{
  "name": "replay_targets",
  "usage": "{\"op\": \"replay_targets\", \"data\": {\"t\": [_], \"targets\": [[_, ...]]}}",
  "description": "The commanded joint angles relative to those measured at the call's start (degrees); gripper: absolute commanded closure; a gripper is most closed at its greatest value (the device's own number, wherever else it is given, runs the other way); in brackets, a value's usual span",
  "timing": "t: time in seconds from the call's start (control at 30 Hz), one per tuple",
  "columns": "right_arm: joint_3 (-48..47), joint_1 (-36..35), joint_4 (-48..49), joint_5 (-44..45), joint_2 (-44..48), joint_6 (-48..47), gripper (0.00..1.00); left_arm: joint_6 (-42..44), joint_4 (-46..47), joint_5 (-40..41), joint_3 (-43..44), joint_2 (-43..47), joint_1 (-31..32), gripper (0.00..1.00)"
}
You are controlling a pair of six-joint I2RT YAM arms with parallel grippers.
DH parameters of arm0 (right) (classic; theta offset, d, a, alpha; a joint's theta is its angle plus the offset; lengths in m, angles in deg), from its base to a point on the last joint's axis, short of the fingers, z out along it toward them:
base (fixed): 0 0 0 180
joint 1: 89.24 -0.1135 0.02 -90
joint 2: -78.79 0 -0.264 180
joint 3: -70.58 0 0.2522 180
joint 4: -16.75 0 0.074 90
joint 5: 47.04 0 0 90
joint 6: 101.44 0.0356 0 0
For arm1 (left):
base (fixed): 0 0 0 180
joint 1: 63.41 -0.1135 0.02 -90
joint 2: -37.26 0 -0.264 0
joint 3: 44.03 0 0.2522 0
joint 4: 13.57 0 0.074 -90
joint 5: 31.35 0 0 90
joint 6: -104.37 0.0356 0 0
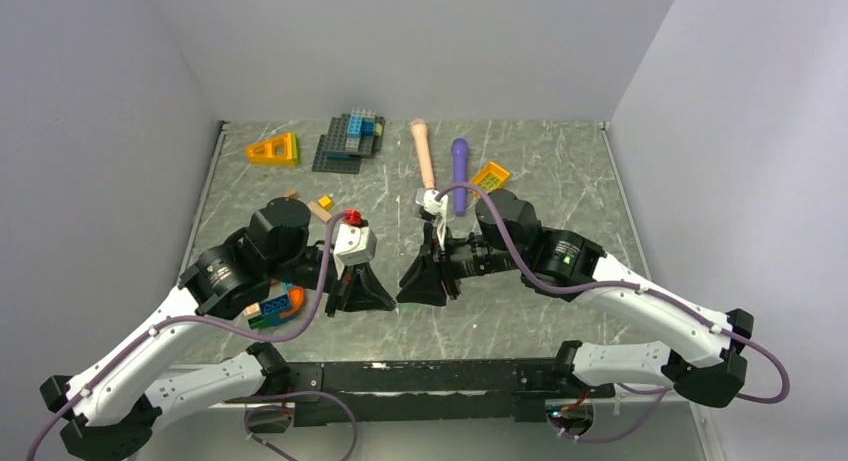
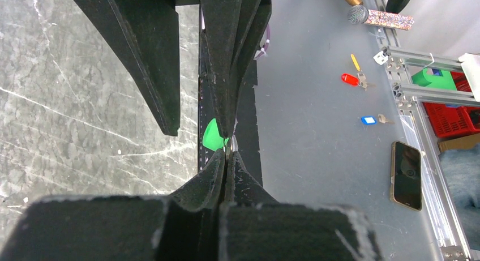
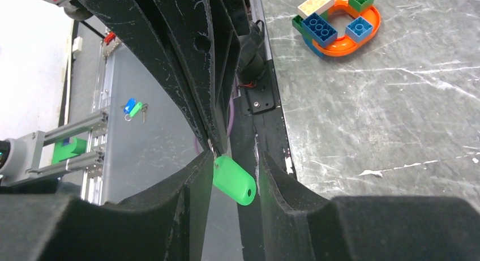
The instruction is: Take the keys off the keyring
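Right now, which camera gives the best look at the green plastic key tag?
Right wrist: the green plastic key tag sits in full view between that arm's fingers, hole included. Left wrist catches only a green sliver beside the pinched fingertips. Top external hides it behind the arms' black fingers.

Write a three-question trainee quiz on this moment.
1. True or false: the left gripper is open.
2. What colour is the tag between the right gripper fingers?
3. Where is the orange track? A on the table; B on the floor; C in a gripper.
Key: 1 false, the left gripper is shut on the keyring; 2 green; 3 A.
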Motion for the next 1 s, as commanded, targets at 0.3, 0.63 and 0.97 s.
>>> {"op": "replay_targets", "data": {"t": [0.3,0.63,0.97], "targets": [[0.4,0.2,3.4,-3.4,-2.2,0.6,0.72,0.7,1.7,0.0,-0.2,-0.8,-0.1,1.00],[0.4,0.2,1.1,-2.5,-1.1,0.2,0.78,0.2,1.6,2.4,-0.1,-0.9,-0.1,1.00],[0.3,0.2,2.0,-3.5,-2.0,0.7,0.88,-0.4,1.9,3.0,-0.2,-1.8,-0.1,1.00]]}}
